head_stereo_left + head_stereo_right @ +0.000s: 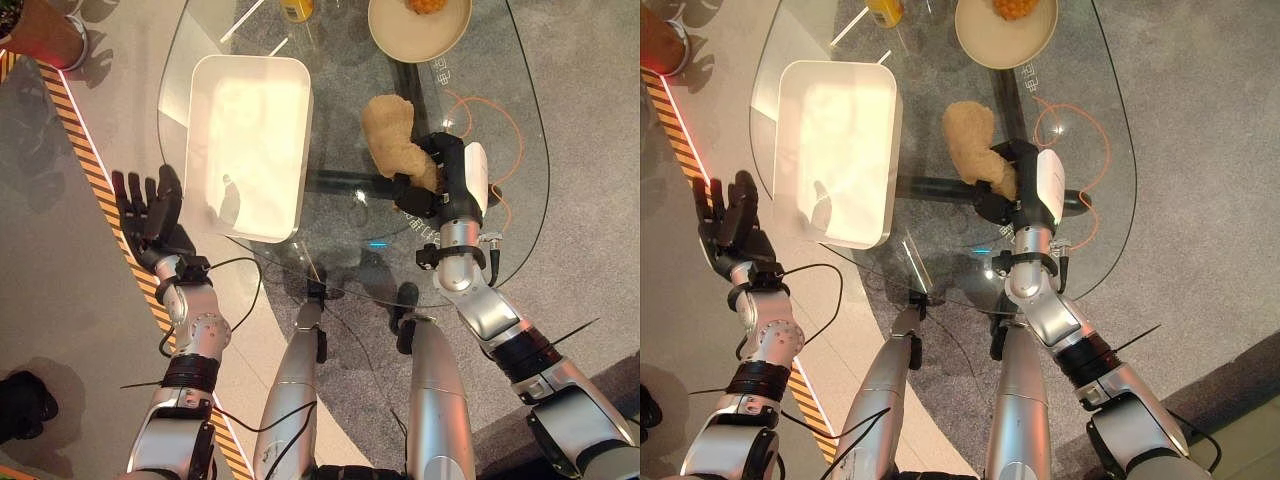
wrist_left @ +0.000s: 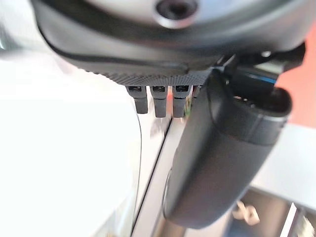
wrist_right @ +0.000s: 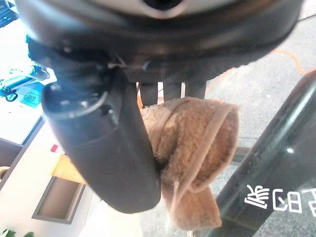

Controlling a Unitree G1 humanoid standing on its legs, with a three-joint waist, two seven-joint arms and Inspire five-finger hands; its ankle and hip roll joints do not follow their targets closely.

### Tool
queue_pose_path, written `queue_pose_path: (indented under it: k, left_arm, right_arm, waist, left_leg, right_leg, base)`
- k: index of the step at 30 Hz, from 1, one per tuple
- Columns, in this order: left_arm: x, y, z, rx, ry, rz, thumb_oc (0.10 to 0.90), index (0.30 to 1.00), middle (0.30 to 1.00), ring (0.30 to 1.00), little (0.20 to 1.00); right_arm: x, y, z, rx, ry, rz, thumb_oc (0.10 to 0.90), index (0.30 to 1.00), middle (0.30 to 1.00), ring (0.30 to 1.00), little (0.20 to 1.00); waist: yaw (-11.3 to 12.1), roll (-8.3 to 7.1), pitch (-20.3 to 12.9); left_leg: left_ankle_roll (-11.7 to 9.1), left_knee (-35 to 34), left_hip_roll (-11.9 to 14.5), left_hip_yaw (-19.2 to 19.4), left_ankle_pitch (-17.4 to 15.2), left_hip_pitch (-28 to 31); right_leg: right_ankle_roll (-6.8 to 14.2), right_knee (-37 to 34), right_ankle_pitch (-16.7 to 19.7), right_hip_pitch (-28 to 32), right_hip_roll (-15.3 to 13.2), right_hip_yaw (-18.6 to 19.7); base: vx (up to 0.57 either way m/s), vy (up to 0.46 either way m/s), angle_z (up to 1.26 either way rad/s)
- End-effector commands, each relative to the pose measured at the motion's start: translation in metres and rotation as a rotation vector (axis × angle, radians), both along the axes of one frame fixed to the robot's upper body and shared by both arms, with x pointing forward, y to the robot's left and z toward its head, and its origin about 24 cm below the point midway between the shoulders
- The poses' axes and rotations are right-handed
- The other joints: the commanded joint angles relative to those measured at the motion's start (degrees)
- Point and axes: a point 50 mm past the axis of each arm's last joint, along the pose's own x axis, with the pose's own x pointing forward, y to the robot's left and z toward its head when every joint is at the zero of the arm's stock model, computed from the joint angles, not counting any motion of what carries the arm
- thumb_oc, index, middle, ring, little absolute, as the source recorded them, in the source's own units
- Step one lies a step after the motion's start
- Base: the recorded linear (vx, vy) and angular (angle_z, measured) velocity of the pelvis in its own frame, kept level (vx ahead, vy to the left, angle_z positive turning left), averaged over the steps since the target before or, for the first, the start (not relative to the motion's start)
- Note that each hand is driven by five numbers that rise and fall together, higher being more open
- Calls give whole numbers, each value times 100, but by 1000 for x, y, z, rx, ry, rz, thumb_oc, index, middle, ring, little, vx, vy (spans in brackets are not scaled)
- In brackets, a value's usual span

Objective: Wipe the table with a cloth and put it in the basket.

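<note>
Round cream plate at the far table edge, orange-yellow food on it, yellow-orange container just left of the plate, thin orange cord looping beneath the glass, black-and-yellow striped floor tape running along the left

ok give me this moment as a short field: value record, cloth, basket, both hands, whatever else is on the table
cloth: tan cloth, bunched, held up above the glass table, near end held
right hand: right hand over the table, fingers curled round the cloth
left hand: left hand off the table's left edge, fingers straight, holding nothing
basket: white basket on the table's left part, apart from the cloth, nothing seen inside
other: round plate with yellow food at the far edge; yellow container beside it
task stage: cloth not yet in the basket
</note>
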Motion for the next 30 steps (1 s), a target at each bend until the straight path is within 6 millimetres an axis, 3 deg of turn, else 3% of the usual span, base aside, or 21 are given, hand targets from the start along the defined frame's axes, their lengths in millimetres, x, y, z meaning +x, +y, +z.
queue_pose_path:
  k: [1, 7, 13, 30]
  left_arm:
    - [-2, 2, 46, 165, -206, -26, 800, 900, 900, 900, 900]
    - [4, -12, 65, 209, -261, -147, 800, 900, 900, 900, 900]
    - [10, -41, 82, 287, -305, -333, 800, 900, 900, 900, 900]
    - [11, -90, 103, 366, -395, -693, 800, 900, 900, 900, 900]
  right_arm:
    - [-30, 31, 80, 63, -442, 207, 100, 300, 300, 300, 200]
    - [-34, 34, 88, 57, -468, 251, 100, 300, 300, 300, 200]
    - [-36, 42, 92, 29, -483, 309, 100, 300, 300, 300, 200]
    - [-42, 64, 101, -27, -475, 427, 100, 300, 300, 300, 200]
  waist:
    - [-109, -116, -139]
    - [-148, -138, -139]
    - [-192, -170, -139]
    - [-202, -253, -139]
  left_leg:
    - [372, 733, -390, 518, -960, 94]
    - [374, 711, -372, 553, -915, 69]
    - [361, 717, -364, 581, -969, 122]
    - [364, 619, -350, 590, -921, 161]
  right_leg:
    - [166, -1165, 518, 358, 398, 176]
    - [187, -1242, 612, 357, 411, 190]
    - [218, -1287, 602, 433, 404, 218]
    - [278, -1514, 766, 513, 386, 212]
  base:
    - [0, 0, 0]
    - [0, 0, 0]
    - [0, 0, 0]
    - [0, 0, 0]
